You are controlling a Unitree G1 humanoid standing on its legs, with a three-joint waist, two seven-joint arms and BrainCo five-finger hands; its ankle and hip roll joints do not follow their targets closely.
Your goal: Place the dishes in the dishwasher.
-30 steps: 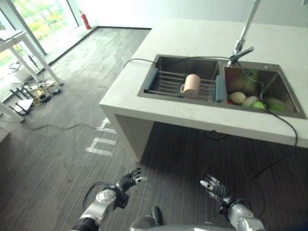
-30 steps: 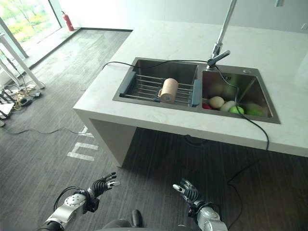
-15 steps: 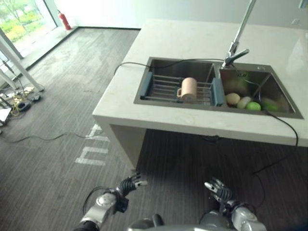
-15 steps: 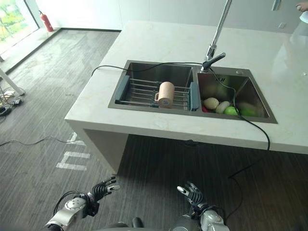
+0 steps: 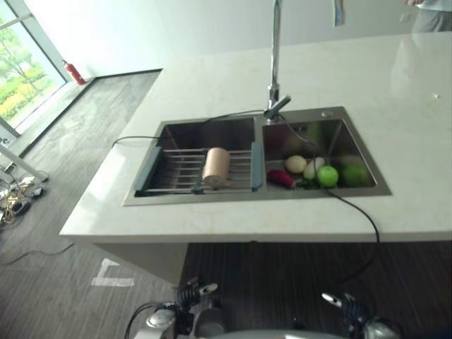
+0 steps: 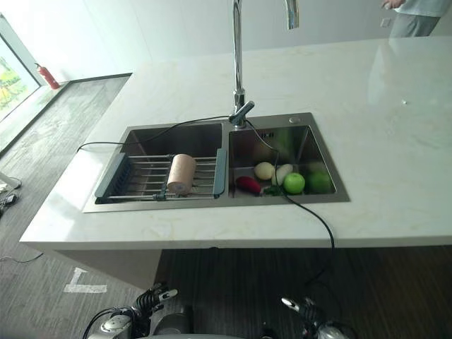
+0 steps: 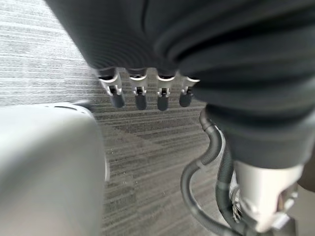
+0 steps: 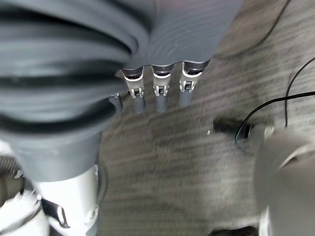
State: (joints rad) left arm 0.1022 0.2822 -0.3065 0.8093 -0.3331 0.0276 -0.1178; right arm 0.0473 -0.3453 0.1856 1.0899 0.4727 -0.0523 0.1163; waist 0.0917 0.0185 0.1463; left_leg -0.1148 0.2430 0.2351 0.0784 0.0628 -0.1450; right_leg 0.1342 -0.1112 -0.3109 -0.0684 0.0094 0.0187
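A beige mug point(image 5: 215, 166) lies on its side on a wire rack point(image 5: 173, 169) in the left basin of a steel double sink set in a white counter point(image 5: 212, 226). My left hand point(image 5: 191, 291) and right hand point(image 5: 339, 302) hang low in front of the counter, far below the sink, both holding nothing. In the left wrist view the left hand's fingers point(image 7: 140, 93) hang relaxed over grey floor. The right hand's fingers point(image 8: 160, 91) do the same in the right wrist view.
The right basin holds an apple point(image 5: 327, 175), a red vegetable point(image 5: 280, 178) and other produce. A tall faucet point(image 5: 274, 63) rises behind the sink, and a black cable point(image 5: 353, 212) runs from it over the counter's front edge. A person point(image 6: 417, 14) stands at the far right.
The whole picture has shifted: the camera has turned, so the sink now sits in the middle and closer. Both hands show lower at the bottom edge, still holding nothing.
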